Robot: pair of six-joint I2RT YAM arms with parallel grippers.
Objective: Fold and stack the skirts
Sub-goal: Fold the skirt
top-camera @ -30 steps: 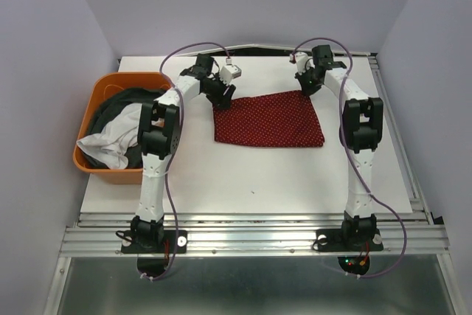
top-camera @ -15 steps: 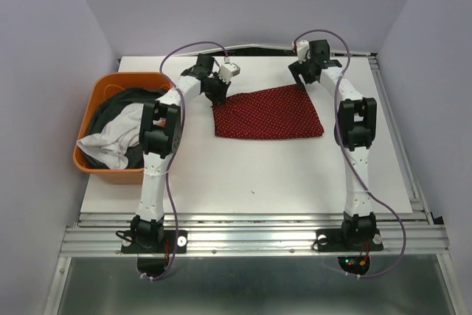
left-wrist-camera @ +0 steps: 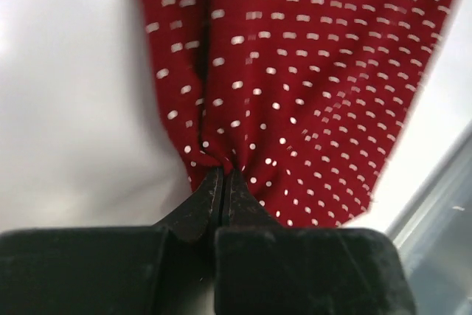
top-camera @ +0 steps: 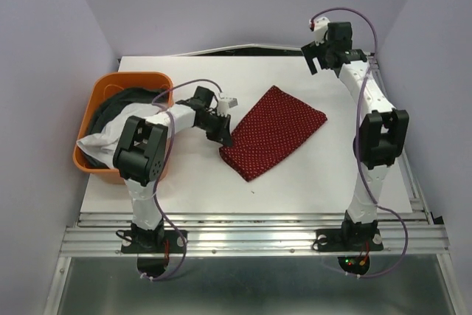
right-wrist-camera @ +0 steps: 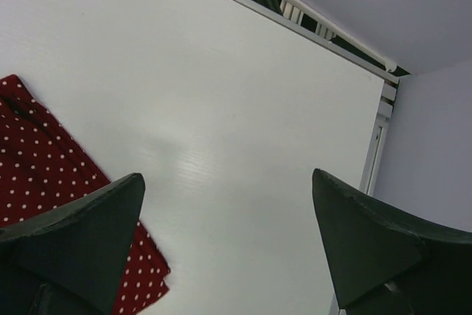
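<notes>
Red skirt [top-camera: 274, 132] — one of three — pinched in left gripper [left-wrist-camera: 223, 176]; right gripper [top-camera: 314, 61] wide open, empty.

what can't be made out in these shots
- Top view: grey skirt mostly buried in the basket under the white skirt and left arm.
- Left wrist view: red skirt blurred and cut off by the frame; its folds unclear.
- Right wrist view: only a corner of it shows, beside the open right gripper.
</notes>
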